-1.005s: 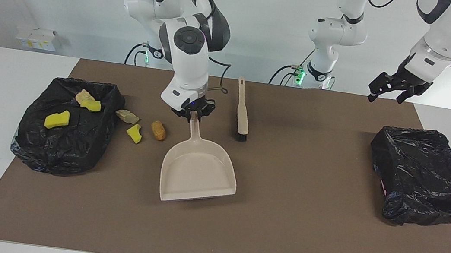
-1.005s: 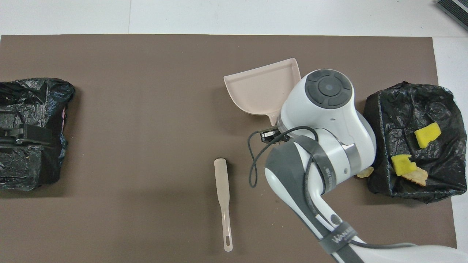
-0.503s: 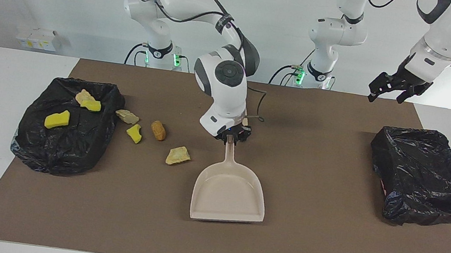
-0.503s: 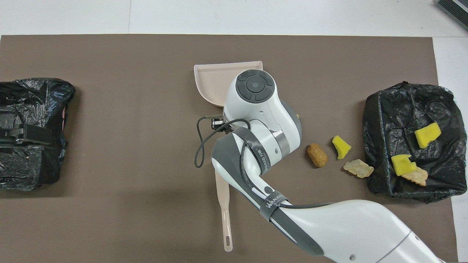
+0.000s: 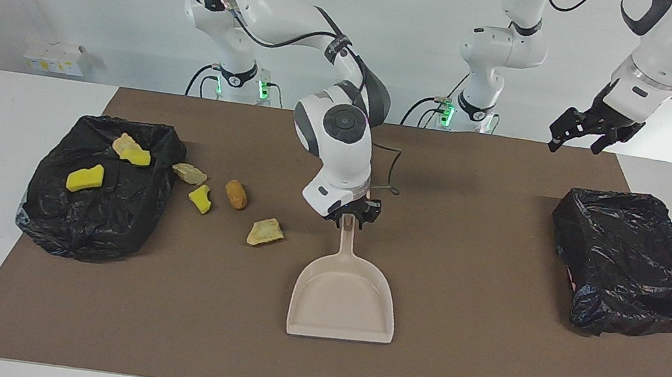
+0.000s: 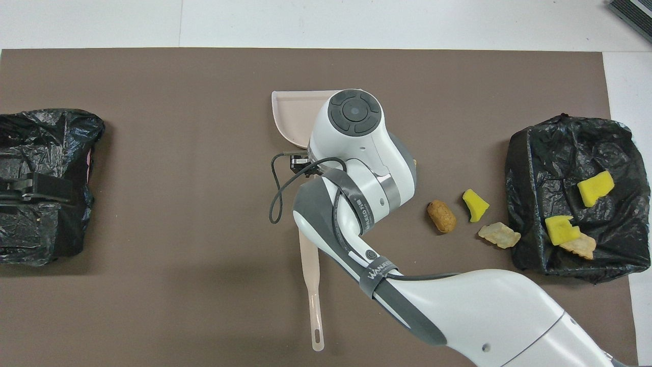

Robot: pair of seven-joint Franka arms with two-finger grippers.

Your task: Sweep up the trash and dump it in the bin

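Right end effector (image 5: 350, 218) at dustpan (image 5: 342, 299) handle, centre frame; grip impossible to tell. Risk: snagging handle on retreat, skewing pan. Left end effector (image 5: 583, 133) released, waiting, upper frame corner.

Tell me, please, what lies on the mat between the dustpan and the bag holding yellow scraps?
Four scraps lie between the dustpan and that bag, seen in the facing view.

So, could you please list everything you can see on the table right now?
dustpan: one, beige, mid-mat
brush: one, beige, nearer the robots than the dustpan
bins: two, black-bagged, one at the right arm's end, one at the left arm's end
sponge bits: three, yellow, two on the right-end bin, one beside it
rock chunks: three, tan, one on that bin, two on the mat
lump: one, orange-brown, on the mat
right gripper: at the dustpan's handle
left gripper: open, waiting, raised
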